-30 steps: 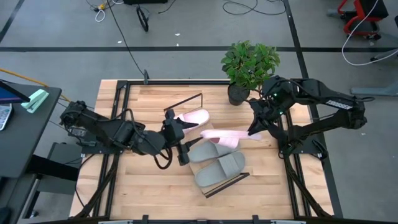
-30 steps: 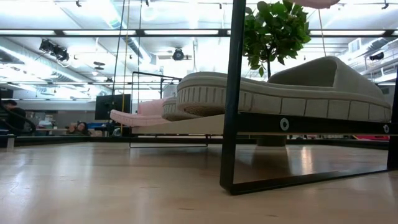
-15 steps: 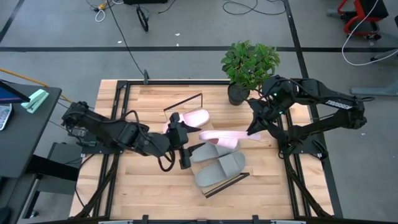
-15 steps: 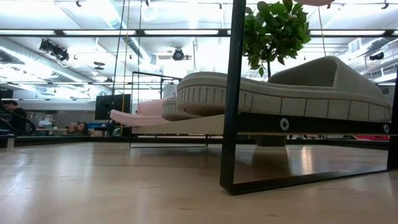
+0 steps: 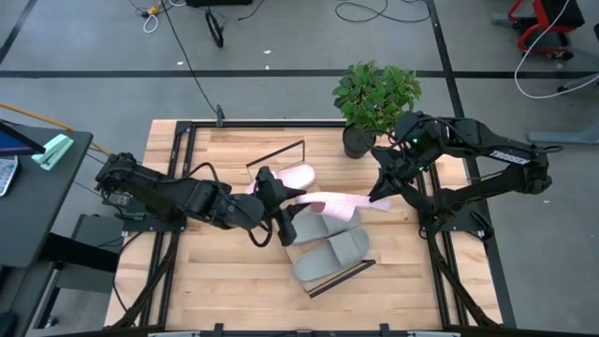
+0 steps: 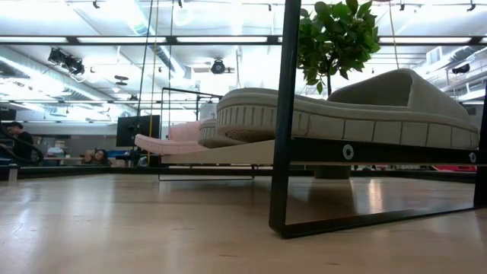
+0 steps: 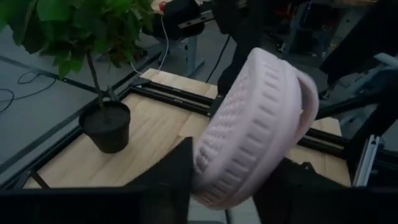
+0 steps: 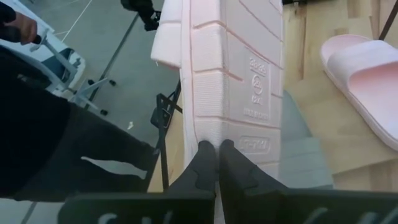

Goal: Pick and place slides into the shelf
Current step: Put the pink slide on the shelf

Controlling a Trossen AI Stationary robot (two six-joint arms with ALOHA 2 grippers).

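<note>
The airborne pink slide (image 5: 335, 204) hung above the shelf (image 5: 316, 270), its long axis running between the two arms. The right gripper (image 5: 379, 195) was clamped on one end, fingers pressed together on the sole edge. The left gripper (image 5: 284, 223) was closing on the opposite end. Both arms were equally near. One pink slide (image 5: 290, 177) and two grey-green slides (image 5: 329, 253) lay on the shelf. Moulded marks on the sole (image 8: 255, 81) were too small to read.
</note>
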